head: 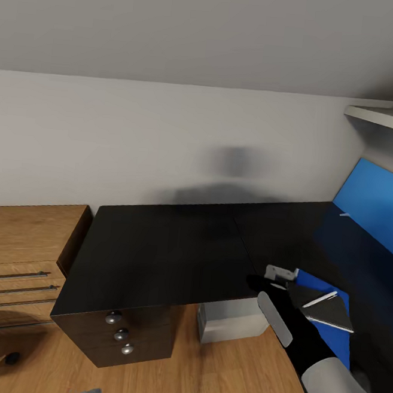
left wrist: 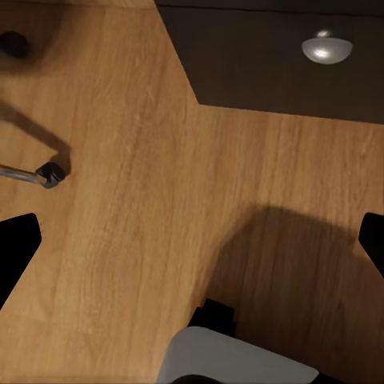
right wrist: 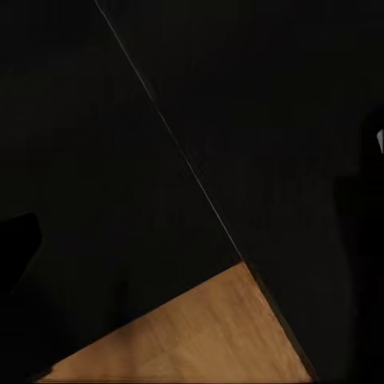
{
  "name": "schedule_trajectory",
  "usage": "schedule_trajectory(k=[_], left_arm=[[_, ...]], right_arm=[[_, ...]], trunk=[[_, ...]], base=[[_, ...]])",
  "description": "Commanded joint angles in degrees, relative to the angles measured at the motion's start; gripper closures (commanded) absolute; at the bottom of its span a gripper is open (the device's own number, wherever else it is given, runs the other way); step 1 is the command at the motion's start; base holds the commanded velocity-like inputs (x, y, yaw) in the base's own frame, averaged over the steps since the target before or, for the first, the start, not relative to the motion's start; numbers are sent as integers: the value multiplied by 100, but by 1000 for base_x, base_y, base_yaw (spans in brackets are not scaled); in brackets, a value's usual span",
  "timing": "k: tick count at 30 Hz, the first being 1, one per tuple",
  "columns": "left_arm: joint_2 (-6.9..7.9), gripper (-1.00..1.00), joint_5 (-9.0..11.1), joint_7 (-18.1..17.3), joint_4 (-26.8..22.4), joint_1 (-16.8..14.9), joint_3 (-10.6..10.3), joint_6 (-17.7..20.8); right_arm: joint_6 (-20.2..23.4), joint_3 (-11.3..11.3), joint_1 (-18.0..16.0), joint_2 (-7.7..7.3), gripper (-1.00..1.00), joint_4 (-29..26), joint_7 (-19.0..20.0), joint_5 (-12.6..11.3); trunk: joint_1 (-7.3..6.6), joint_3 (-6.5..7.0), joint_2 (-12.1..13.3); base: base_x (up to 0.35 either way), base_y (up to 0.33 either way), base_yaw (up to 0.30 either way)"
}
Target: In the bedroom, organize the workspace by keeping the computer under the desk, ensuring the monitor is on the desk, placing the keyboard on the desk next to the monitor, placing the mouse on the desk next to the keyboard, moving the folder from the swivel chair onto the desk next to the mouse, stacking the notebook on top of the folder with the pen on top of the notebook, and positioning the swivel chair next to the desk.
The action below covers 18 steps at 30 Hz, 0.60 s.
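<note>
The folder (head: 330, 305), with notebook (head: 328, 311) and pen (head: 320, 300) stacked on it, lies on the desk (head: 167, 248); the left gripper's (left wrist: 192, 240) fingers are spread wide.

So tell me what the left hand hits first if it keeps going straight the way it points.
Most likely the wooden floor: the left wrist view looks along the open left hand onto bare planks beside the desk drawers.

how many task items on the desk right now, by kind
folder: 1
notebook: 1
pen: 1
total on the desk: 3
</note>
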Motion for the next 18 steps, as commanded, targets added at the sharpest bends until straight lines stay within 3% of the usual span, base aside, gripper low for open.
schedule_trajectory(k=[1,4,6,7,11,18], left_arm=[[8,-100,61,38,0,-6,-48,-37],[7,-100,65,38,9,-6,-50,-37],[5,-100,66,33,17,-6,-58,-37],[5,-100,61,-45,77,-6,-67,-37],[19,-100,96,-230,100,-6,-1,-28],[16,-100,111,-234,390,-6,-18,-20]], right_arm=[[10,50,-6,32,-100,-9,-46,-38],[-9,274,-6,269,-100,-13,-14,-29],[-25,591,-5,319,-100,-13,-3,-20],[-223,900,-5,349,-100,-10,-10,-13],[-302,953,-5,353,-100,-5,-4,-12],[-364,958,-5,353,-100,-5,-4,-19]], trunk=[[1,-6,-5],[1,-8,-5],[1,-10,-5],[1,-10,-5],[1,-10,-5],[1,-10,-5]], base=[[0,0,0],[0,0,0],[0,0,0],[-238,0,0],[-305,0,0],[-335,0,0]])
